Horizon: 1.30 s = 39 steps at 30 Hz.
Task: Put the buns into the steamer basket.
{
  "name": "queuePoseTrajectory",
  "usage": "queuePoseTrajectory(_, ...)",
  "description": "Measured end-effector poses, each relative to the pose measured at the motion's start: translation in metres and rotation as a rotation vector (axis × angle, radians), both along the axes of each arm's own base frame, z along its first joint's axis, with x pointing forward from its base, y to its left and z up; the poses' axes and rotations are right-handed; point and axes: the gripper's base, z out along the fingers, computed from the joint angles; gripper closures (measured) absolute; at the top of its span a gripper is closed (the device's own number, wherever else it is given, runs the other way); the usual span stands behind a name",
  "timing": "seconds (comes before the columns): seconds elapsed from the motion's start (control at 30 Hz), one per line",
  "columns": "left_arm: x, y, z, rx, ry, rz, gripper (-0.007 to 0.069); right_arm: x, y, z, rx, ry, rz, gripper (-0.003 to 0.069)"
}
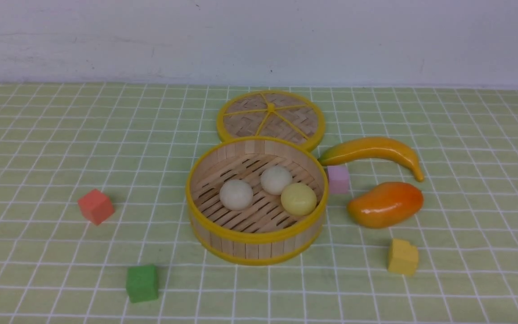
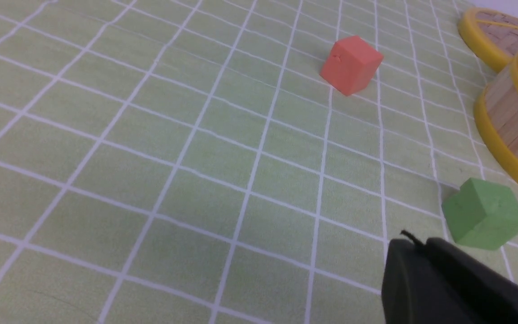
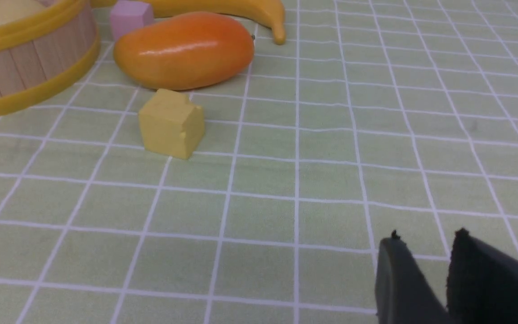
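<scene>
The steamer basket (image 1: pixel 255 237) stands mid-table with three buns on its slatted floor: two off-white buns (image 1: pixel 236 194) (image 1: pixel 276 179) and a pale yellow bun (image 1: pixel 298 198). Neither arm shows in the front view. In the left wrist view my left gripper (image 2: pixel 416 244) has its fingers pressed together, empty, over bare cloth beside a green cube (image 2: pixel 484 213), with the basket wall (image 2: pixel 513 121) at the edge. In the right wrist view my right gripper (image 3: pixel 426 236) shows a clear gap between its fingers and holds nothing; the basket (image 3: pixel 25 58) and the yellow bun's top (image 3: pixel 9 9) show in the corner.
The woven lid (image 1: pixel 271 118) lies flat behind the basket. To the right of the basket are a banana (image 1: pixel 376 150), a mango (image 1: pixel 386 204), a pink cube (image 1: pixel 338 178) and a yellow cube (image 1: pixel 402 257). A red cube (image 1: pixel 96 206) and the green cube (image 1: pixel 142 283) lie on the left.
</scene>
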Motion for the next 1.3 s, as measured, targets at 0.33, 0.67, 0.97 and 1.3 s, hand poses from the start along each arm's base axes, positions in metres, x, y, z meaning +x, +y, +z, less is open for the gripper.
queuePoseTrajectory(0.33, 0.0000, 0.0000, 0.0000, 0.000, 0.000, 0.000, 0.0586, 0.0000, 0.0001, 0.0000, 0.002, 0.000, 0.000, 0.0468)
queuePoseTrajectory(0.67, 0.0000, 0.0001, 0.0000, 0.002, 0.000, 0.000, 0.0585, 0.0000, 0.0001, 0.0000, 0.002, 0.000, 0.000, 0.0454)
queuePoseTrajectory(0.97, 0.0000, -0.0003, 0.0000, 0.002, 0.000, -0.006, 0.0571, 0.0000, 0.0001, 0.0000, 0.003, 0.000, 0.000, 0.0443)
queuePoseTrajectory(1.3, 0.0000, -0.0003, 0.0000, 0.002, 0.000, -0.006, 0.0562, 0.0000, 0.0001, 0.0000, 0.003, 0.000, 0.000, 0.0429)
